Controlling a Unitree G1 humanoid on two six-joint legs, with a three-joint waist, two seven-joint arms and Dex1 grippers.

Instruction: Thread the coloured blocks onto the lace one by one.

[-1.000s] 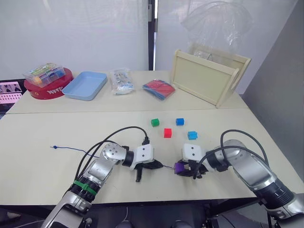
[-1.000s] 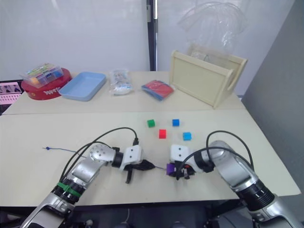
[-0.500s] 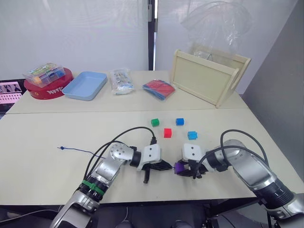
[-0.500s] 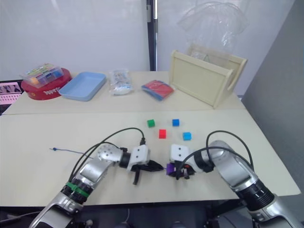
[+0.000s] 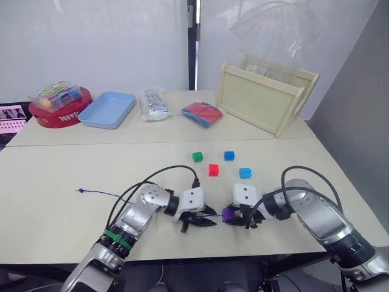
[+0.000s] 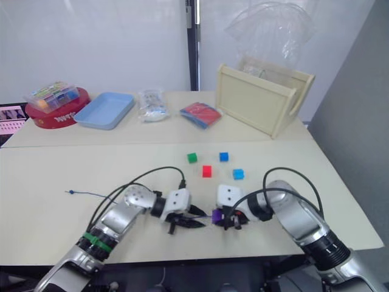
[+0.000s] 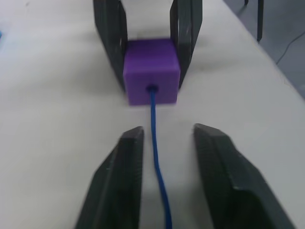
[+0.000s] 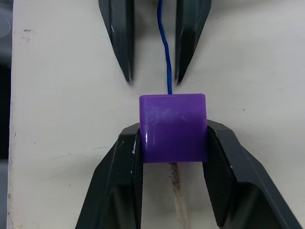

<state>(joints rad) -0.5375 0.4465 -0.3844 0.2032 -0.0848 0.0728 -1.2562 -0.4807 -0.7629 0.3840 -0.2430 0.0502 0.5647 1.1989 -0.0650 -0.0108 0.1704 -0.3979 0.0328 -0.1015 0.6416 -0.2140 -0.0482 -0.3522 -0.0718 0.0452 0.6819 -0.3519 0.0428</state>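
My right gripper is shut on the purple block, which rests on the table near the front edge. The thin dark blue lace enters the hole in the purple block. My left gripper stands open just left of the block, its fingers on either side of the lace without touching it. The lace's far end lies out to the left on the table. Green, red, dark blue and light blue blocks lie loose behind the grippers.
At the back stand a wooden crate, a flat red-and-blue packet, a plastic bag, a light blue tray and a red tin with a clear box on top. The table's front edge is close below the grippers.
My left gripper moved right with the lace up to the purple block, then opened and let go of the lace. The lace's far end slid right. The right gripper held still.
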